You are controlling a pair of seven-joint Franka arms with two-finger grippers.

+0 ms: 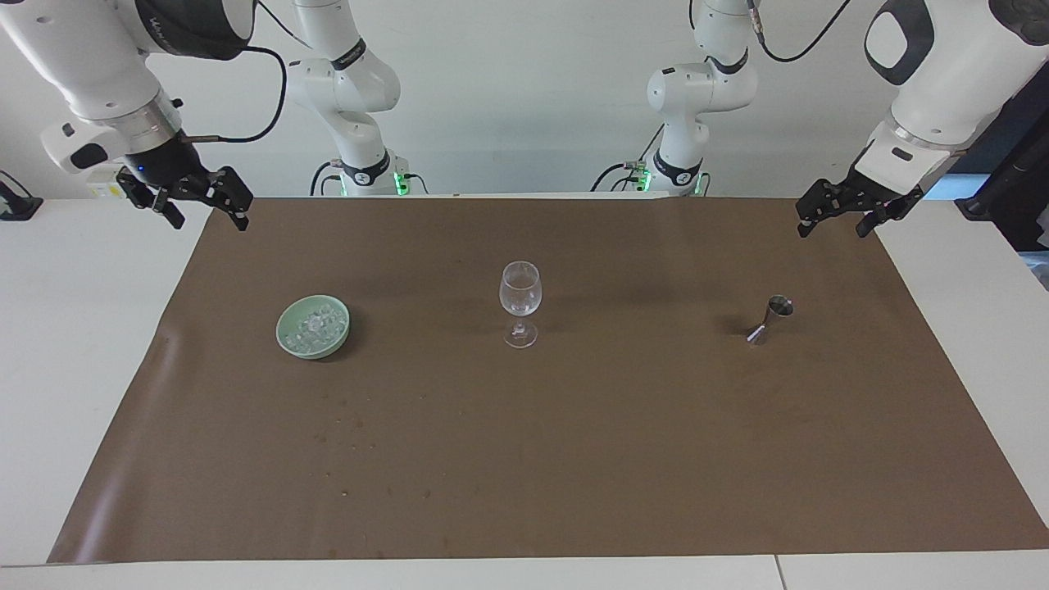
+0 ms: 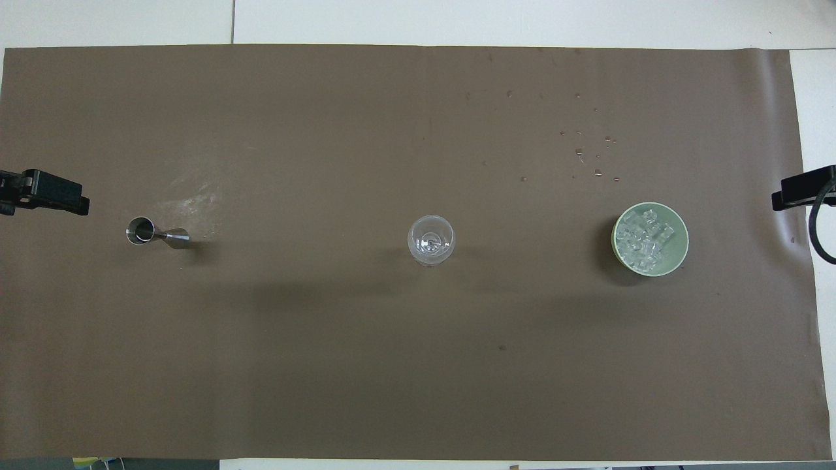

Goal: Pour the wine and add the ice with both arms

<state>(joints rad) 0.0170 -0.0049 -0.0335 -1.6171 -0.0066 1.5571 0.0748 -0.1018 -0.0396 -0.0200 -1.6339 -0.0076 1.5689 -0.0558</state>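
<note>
A clear stemmed glass (image 1: 520, 301) stands upright at the middle of the brown mat; it also shows in the overhead view (image 2: 431, 240). A pale green bowl (image 1: 283, 338) toward the right arm's end holds several small clear ice cubes (image 1: 315, 324); the overhead view shows the bowl (image 2: 682, 230) and the ice (image 2: 645, 239). A steel jigger (image 1: 770, 319) stands toward the left arm's end, also in the overhead view (image 2: 155, 233). My right gripper (image 1: 209, 221) hangs open over the mat's right edge, its tip in the overhead view (image 2: 800, 189). My left gripper (image 1: 832, 232) hangs open over the mat's left edge, its tip also in the overhead view (image 2: 46, 196).
The brown mat (image 1: 574, 459) covers most of the white table (image 1: 74, 344). Small droplets (image 2: 591, 156) lie on the mat farther from the robots than the bowl. A pale smear (image 2: 192, 199) lies beside the jigger.
</note>
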